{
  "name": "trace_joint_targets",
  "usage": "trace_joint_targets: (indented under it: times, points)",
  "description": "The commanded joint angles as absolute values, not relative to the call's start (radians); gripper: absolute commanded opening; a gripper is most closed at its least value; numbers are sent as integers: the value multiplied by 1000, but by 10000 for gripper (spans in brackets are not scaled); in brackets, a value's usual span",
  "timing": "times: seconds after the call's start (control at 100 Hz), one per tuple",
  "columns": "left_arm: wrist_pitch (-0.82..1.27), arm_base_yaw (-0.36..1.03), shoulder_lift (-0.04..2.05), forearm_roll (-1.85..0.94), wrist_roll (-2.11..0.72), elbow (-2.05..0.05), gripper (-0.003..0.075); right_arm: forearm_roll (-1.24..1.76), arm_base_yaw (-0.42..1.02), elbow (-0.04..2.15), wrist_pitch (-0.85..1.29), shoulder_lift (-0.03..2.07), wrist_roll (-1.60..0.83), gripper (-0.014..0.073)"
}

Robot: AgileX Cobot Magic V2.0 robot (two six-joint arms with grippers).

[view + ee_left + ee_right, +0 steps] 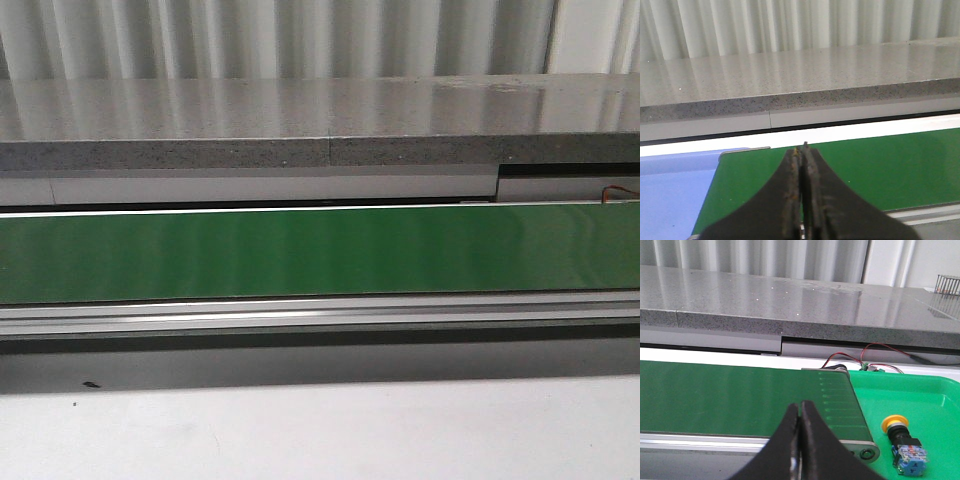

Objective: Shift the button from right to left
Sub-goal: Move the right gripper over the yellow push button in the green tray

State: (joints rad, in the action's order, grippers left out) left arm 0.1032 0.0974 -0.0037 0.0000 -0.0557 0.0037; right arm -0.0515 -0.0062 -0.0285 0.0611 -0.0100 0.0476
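Button waiting in the tray
Your button lies in the green tray beyond the belt; both closed, empty grippers, left and right, haven't reached yet.

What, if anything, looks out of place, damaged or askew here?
Nothing stands out. The button lies on its side in the green tray beside the belt; both end effectors, left and right, are shut and empty.

Green belt runs full width, L to R, w/ aluminium rail along near edge. Grey speckled stone ledge behind belt; white corrugated wall above. Wires at far R
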Motion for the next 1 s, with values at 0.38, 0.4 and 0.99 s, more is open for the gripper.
trace_joint_targets:
  times: [0.38,0.4,0.99]
  points:
    - [29,102,-36,-7,-58,43,-20,-61,-4,-6,-15,-30,45,-67]
    - [29,102,-36,-7,-58,43,-21,-61,-4,-6,-15,-30,45,-67]
    - [29,102,-36,-7,-58,43,-20,-73,-4,128,123,77,45,-67]
